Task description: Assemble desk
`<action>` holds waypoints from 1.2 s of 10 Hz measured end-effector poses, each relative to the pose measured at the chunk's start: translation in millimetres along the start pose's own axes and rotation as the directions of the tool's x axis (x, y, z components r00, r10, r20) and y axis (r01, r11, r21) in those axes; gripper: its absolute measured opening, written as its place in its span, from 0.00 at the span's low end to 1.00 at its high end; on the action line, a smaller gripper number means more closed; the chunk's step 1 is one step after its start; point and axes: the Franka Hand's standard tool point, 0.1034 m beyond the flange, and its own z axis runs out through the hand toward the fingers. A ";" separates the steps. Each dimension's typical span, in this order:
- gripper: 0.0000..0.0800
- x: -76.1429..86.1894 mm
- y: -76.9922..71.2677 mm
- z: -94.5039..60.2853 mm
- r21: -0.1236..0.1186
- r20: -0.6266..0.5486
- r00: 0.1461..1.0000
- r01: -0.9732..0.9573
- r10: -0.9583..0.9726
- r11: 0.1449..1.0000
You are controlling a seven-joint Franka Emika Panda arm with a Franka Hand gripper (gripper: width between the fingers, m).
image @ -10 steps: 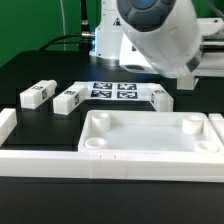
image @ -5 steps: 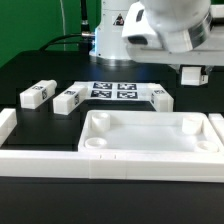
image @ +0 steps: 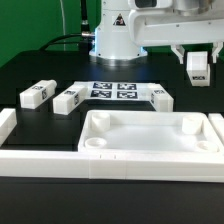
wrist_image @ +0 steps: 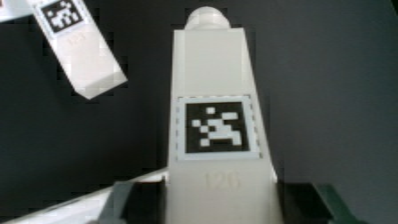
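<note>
The tabletop (image: 150, 132) is a wide, shallow white tray with a raised rim and a round socket in each corner. It lies flat at the front of the black table (image: 30, 62), well below the gripper (image: 197, 58) and mostly to the exterior view's left of it. Behind it lie three tagged white blocks: the first leg (image: 37, 94), the second leg (image: 68, 99) just beside it, and the third leg (image: 160, 97) next to the marker board (image: 113, 91). The fourth leg (image: 197, 72) hangs in the air, clamped by its sides between the gripper's two fingers, with its tag facing the wrist camera.
</note>
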 end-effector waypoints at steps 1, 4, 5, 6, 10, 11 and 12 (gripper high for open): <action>0.36 0.7 -4.8 -1.2 -0.007 -0.057 0.998 -0.001 0.001 1.000; 0.36 4.7 -12.3 -1.2 0.018 -0.267 0.963 0.021 -0.015 1.000; 0.36 7.1 -13.1 -5.7 -0.003 -0.312 0.949 0.053 -0.051 0.999; 0.36 12.8 -14.5 -19.5 -0.035 -0.365 0.926 0.094 -0.100 0.995; 0.36 31.1 -31.0 -52.6 -0.041 -0.553 0.818 0.165 -0.160 0.986; 0.36 29.8 -33.3 -48.8 -0.034 -0.595 0.787 0.176 -0.162 0.984; 0.36 28.4 -31.4 -45.8 -0.037 -0.578 0.800 0.172 -0.162 0.984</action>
